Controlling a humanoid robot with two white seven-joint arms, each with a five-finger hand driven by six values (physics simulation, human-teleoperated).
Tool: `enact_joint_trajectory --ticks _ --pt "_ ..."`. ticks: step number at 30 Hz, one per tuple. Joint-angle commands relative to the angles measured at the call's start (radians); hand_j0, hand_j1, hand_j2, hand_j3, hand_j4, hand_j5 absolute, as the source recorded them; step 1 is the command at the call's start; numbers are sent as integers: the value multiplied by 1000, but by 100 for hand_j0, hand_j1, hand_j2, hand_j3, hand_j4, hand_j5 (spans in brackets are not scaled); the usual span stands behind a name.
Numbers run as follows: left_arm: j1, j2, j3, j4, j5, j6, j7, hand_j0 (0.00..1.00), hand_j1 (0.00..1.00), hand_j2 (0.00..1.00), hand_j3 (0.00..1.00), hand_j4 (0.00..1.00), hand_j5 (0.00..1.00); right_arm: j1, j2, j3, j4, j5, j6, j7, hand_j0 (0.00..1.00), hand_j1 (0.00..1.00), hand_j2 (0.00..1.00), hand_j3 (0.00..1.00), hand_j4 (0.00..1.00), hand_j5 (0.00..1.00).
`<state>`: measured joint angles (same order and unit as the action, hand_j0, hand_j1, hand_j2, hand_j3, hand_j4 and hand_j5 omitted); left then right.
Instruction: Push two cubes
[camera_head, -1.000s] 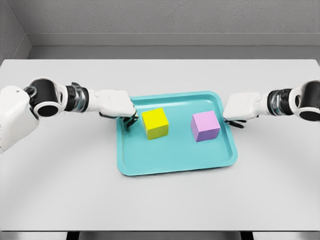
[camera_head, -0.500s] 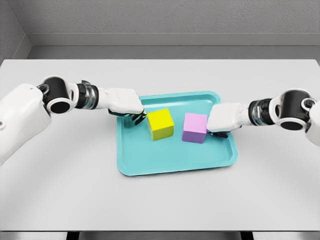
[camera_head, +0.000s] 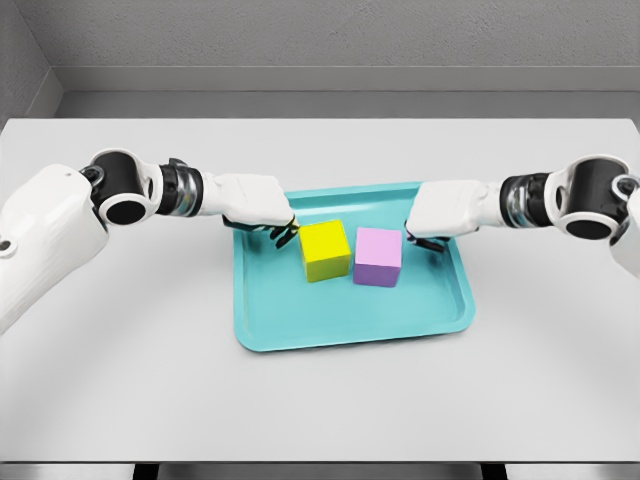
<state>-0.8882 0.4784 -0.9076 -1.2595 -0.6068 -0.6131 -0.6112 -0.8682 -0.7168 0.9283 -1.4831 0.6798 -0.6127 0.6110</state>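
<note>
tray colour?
Teal tray, clearest in the head view, holding a yellow cube and a purple cube.

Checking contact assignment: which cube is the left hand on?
The yellow cube, left one in the teal tray; left hand at its corner. The purple cube sits by the right hand.

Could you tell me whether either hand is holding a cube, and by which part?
Nothing is held: the left hand and right hand only flank the cubes.

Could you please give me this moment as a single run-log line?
left hand: at yellow cube | right hand: beside purple cube | cubes: side by side on teal tray
</note>
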Motion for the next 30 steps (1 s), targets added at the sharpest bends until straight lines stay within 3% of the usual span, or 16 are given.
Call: enact_joint_trajectory --ticks 1,6,9,11,12,13,14,15,16,18,20,21,23,26,30 --pt "0 0 1 0 4 2 0 34 34 34 34 34 34 0 14 -6 3 -5 2 0 8 8 8 8 8 8" --pt "-3 -6 1 0 4 2 0 34 34 34 34 34 34 2 39 7 32 -2 2 0 8 8 8 8 8 8" --pt "-3 -7 1 0 4 2 0 34 34 34 34 34 34 2 19 -20 60 1 2 0 8 8 8 8 8 8" --pt "-5 -20 1 0 4 2 0 34 34 34 34 34 34 8 -44 -144 87 -11 2 0 8 8 8 8 8 8" --pt "-5 -23 1 0 4 2 0 34 34 34 34 34 34 34 -65 -250 135 -26 2 0 8 8 8 8 8 8" --pt "-5 -23 1 0 4 2 0 34 34 34 34 34 34 43 -73 -278 159 -39 2 0 14 14 14 14 14 14" --pt "-11 -23 1 0 4 2 0 34 34 34 34 34 34 46 -73 -281 159 -37 2 0 31 31 31 31 31 31" --pt "-11 -23 1 0 4 2 0 34 34 34 34 34 34 54 -73 -281 159 -35 2 0 40 40 40 40 40 40" --pt "-11 -23 1 0 4 2 0 34 34 34 34 34 34 55 -75 -287 159 -39 2 0 41 41 41 41 41 41" --pt "-11 -23 1 0 4 2 0 34 34 34 34 34 34 75 -101 -356 159 -40 2 0 58 58 58 58 58 58" --pt "-11 -23 1 0 4 2 0 34 34 34 34 34 34 87 -109 -368 159 -40 2 0 71 71 71 71 71 71" --pt "-11 -23 1 0 6 2 0 34 34 34 34 34 34 94 -109 -382 159 -40 2 0 73 73 73 73 73 73" --pt "-11 -6 10 -18 36 2 0 34 34 34 34 34 34 98 -109 -387 159 -40 2 0 89 89 89 89 89 89" --pt "29 57 7 -158 75 2 0 35 35 35 35 35 35 100 -110 -390 159 -40 2 0 100 100 100 100 100 100" --pt "44 57 4 -152 73 2 0 35 35 35 35 35 35 100 -145 -396 159 -40 2 0 100 100 100 100 100 100"
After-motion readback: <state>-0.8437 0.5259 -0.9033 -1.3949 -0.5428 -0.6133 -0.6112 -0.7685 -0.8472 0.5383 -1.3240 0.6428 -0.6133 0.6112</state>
